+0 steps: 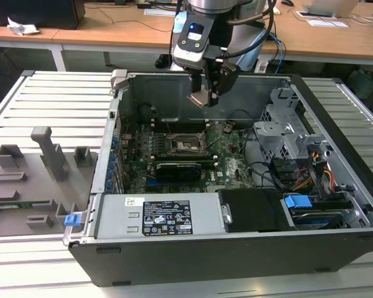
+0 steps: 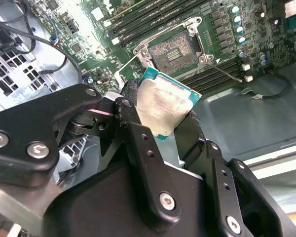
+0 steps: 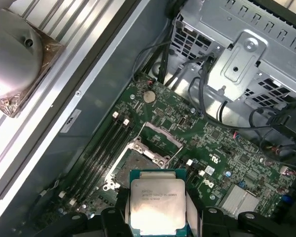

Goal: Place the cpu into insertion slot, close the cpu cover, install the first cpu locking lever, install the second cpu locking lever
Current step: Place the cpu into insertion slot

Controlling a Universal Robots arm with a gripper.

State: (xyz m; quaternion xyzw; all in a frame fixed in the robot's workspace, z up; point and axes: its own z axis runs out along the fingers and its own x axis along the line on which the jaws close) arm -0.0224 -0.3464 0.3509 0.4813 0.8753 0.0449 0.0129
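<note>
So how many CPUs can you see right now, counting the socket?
1. The cpu is gripped in the hand, held above the motherboard. The insertion slot is empty, bare contacts showing. Some corners of the case are hidden.

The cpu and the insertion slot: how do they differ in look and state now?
The cpu has a pale silver-beige metal top with a green edge; the insertion slot has a dark centre inside a metal rim. The cpu is clamped in the gripper above the motherboard; the insertion slot sits on that motherboard, uncovered and empty. Both are square.
</note>
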